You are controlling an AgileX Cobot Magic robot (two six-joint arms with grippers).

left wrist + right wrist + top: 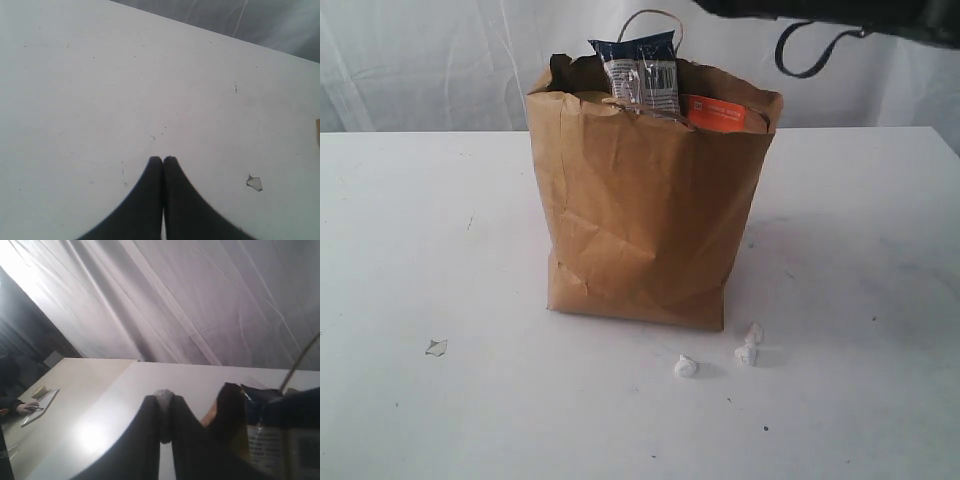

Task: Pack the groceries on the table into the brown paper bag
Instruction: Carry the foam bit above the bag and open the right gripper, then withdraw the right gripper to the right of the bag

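On the wide white tabletop [420, 250], faintly scuffed and specked, the brown paper bag [640, 230] is standing upright near the middle, its kraft sides creased and its rim ragged. A white drapery [420, 60] is hanging in folds behind the table and closing off the room. Three crumpled white bits [686, 367] are lying just in front of the bag's right corner, and a small pale scrap [436, 347] is lying well apart to the left.

The long navy packet [640, 75] is poking up out of the bag's mouth, and the brown pouch with orange label [720, 113] is peeking over the rim to its right. A twisted loop handle [655, 15] is rising behind the packet. Whatever else is sitting inside the bag is hidden by its walls.

The left gripper [163, 159] is hovering over bare tabletop with its dark fingers pressed together and nothing between them; the scrap is lying nearby. The right gripper [163, 397] is hanging close beside the bag's rim, its fingers likewise drawn together; a pale blur at the tips is too soft to identify. In the exterior view only a dark arm [840, 15] and a cable loop [810, 55] are showing, cut off by the top edge. In the right wrist view a beige surface [75, 390] is lying beyond the table, and a small box and a person's hand over a white pad can be made out on it.
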